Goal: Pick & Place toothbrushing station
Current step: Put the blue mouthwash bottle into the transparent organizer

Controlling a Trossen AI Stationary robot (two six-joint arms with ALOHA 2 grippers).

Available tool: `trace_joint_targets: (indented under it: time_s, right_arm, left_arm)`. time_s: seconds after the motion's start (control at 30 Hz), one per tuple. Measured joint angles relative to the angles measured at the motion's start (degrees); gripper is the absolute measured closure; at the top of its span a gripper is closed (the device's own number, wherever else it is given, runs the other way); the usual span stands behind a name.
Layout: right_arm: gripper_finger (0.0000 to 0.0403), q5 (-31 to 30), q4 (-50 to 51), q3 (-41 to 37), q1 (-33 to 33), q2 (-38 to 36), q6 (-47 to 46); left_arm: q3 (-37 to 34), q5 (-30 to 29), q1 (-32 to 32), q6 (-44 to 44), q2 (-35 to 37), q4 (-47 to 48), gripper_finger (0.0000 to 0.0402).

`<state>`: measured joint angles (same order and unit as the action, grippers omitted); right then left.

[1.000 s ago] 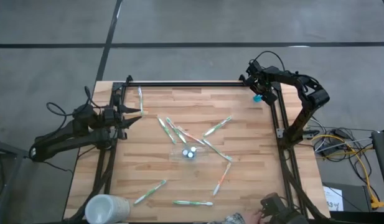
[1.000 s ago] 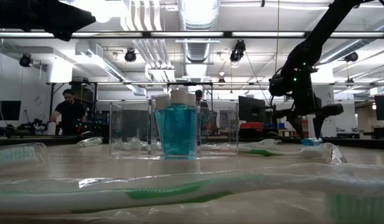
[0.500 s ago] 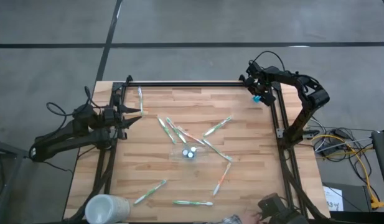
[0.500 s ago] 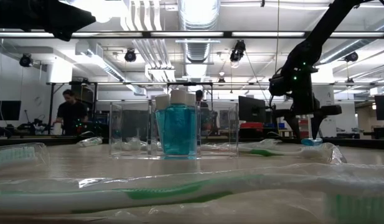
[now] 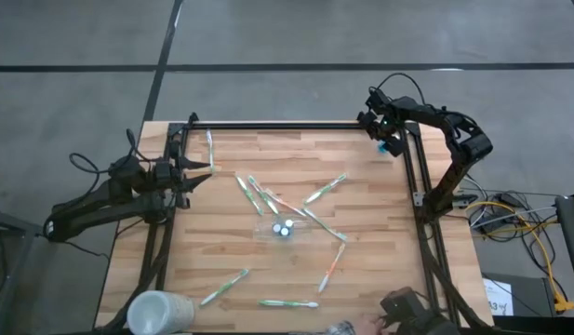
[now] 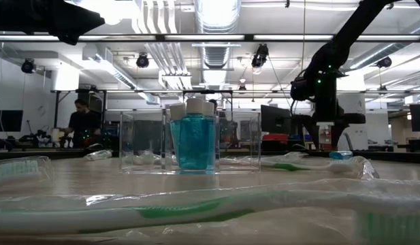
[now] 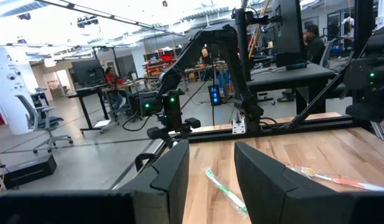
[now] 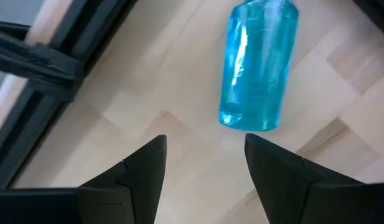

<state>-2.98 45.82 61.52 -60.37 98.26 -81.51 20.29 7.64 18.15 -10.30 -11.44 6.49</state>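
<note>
Clear plastic, nearly colourless, the toothbrushing station (image 5: 285, 228) stands upright near the middle of the wooden bench (image 5: 221, 256), with blue bottles (image 6: 193, 143) capped in white standing inside it. Toothbrushes in see-through wrappers lie scattered around the station: a cluster (image 5: 254, 194) just beyond it on the far-left side, one green-and-white brush (image 5: 325, 189) beyond it to the right, an orange-tinged one (image 5: 333, 265) nearer the front right, and two more (image 5: 223, 287) (image 5: 288, 303) well in front of it. One lone brush (image 5: 210, 149) lies far off toward the bench's far-left corner. A frosted white cup (image 5: 158, 312) stands upright at the front-left corner, well apart from the station.

Far from the station, at the far-right corner, a small blue tube (image 8: 259, 67) lies flat on the wood. The right pincer (image 8: 204, 163) hovers just over it, its fingers (image 8: 140, 168) spread apart with nothing between them; the tube lies just ahead of the tips, not touched.

The left pincer (image 7: 210, 180) waits at the left edge of the bench, well away from the station, fingers parted and holding nothing, pointing along the bench over the lone brush.

Beyond the bench, a person (image 6: 82, 123) stands in the room behind the station.
</note>
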Motion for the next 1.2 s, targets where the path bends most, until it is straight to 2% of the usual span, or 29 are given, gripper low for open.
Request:
trace_joint_targets:
  time_s: [0.4, 0.77, 0.9, 1.07, 1.2]
  right_arm:
    - [0.0188, -0.01, 0.05, 1.86, 1.28, -0.02, 0.85]
    - [0.0188, -0.03, 2.59, 7.94, 1.48, -0.04, 4.19]
    - [0.0188, -0.03, 7.37, 10.61, 2.32, -0.04, 4.3]
    - [0.0188, -0.1, 17.17, 15.07, 2.81, -0.04, 8.91]
    - [0.0188, -4.08, 23.9, 17.46, 2.82, -0.07, 9.58]
  left_arm:
    - [-0.01, 0.0, -0.02, 0.02, 0.0, 0.02, 0.0268]
    - [0.0, 0.0, 0.0, 0.02, 0.0, 0.0, 0.0268]
    - [0.0, 0.0, 0.0, 0.0, 0.0, 0.02, 0.0268]
    - [0.0, -0.02, -0.01, 0.01, 0.0, 0.01, 0.0268]
    - [0.0, 0.0, -0.02, 0.01, 0.0, -0.01, 0.0268]
